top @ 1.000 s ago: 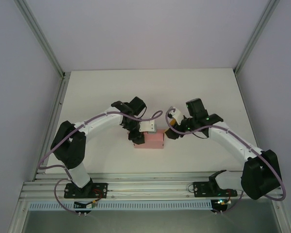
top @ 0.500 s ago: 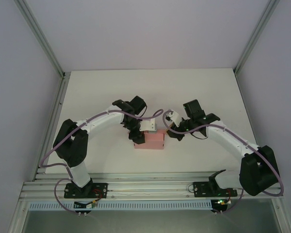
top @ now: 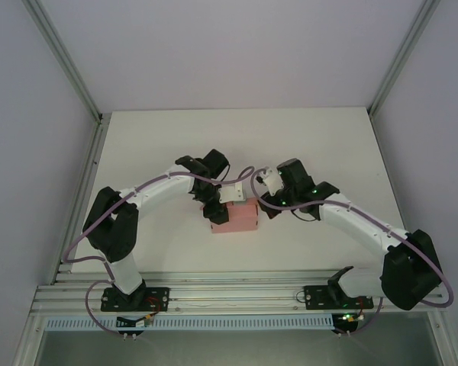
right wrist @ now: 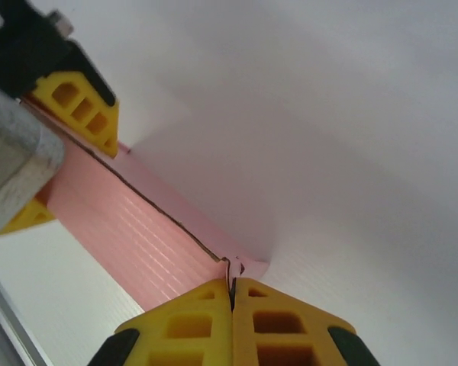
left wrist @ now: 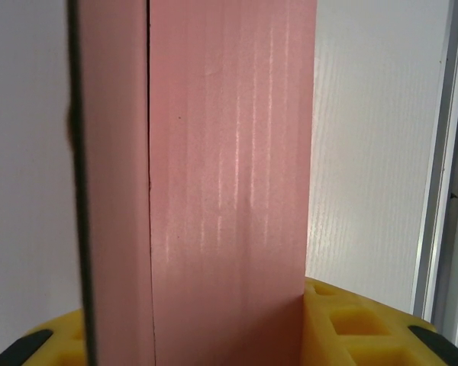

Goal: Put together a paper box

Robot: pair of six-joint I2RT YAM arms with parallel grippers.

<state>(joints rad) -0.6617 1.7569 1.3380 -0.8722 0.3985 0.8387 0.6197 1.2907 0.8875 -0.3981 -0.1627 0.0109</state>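
The paper box (top: pixel 237 219) is a small folded pale pink box lying in the middle of the table. My left gripper (top: pixel 217 211) holds its left end. In the left wrist view the pink card (left wrist: pixel 229 175) runs up between the yellow fingers (left wrist: pixel 359 328), with a seam down its left side. My right gripper (top: pixel 262 206) is at the box's right end. In the right wrist view its jaws (right wrist: pixel 232 288) are pressed together, their tips against the box's corner edge (right wrist: pixel 130 229). The left gripper's yellow finger (right wrist: pixel 80 107) grips the far end there.
The white table (top: pixel 313 145) has free room behind and to both sides of the box. An aluminium rail (top: pixel 237 293) carries the arm bases along the near edge. Pale walls with metal posts (top: pixel 65 69) close in the sides and back.
My right gripper has closed, and its shut tips now meet the box's right end. The left gripper and box have stayed in place.
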